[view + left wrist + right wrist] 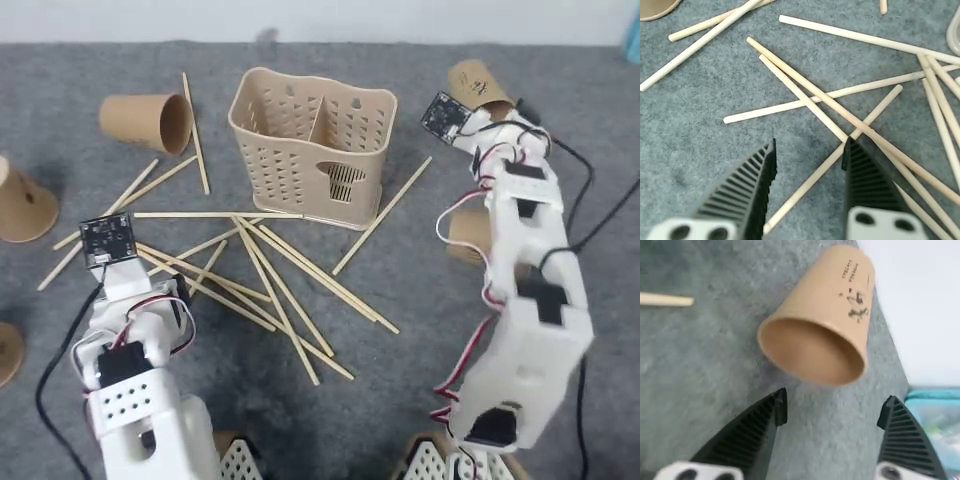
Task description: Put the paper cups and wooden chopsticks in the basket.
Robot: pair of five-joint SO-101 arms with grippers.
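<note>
- The beige perforated plastic basket [312, 150] stands upright on the grey felt table cover [420, 300], near the far edge between the two arms. A divider splits it into two compartments, and their bare slotted walls show from above.
- The left gripper [810, 145] hangs low over the tangle of pale wooden chopsticks [840, 112] in front of the basket. Its ribbed black fingers [755, 185] are moderately parted and clasp nothing. One stick runs across the gap between them, and another passes beside one fingertip.
- The right gripper [836, 397] is spread wide, its fingers [755, 430] apart and free of contact. The tipped brown paper cup [820, 320] lies on its side just ahead, its mouth facing the gap.
- That cup is to the basket's right, by the far edge of the cover.
- A second paper cup [147, 122] lies on its side left of the basket.
- Two more cups [20, 205] are at the left edge.
- Another cup [468, 235] is partly hidden beside the right arm.
- The chopsticks are long, round and pale, criss-crossed over each other.
</note>
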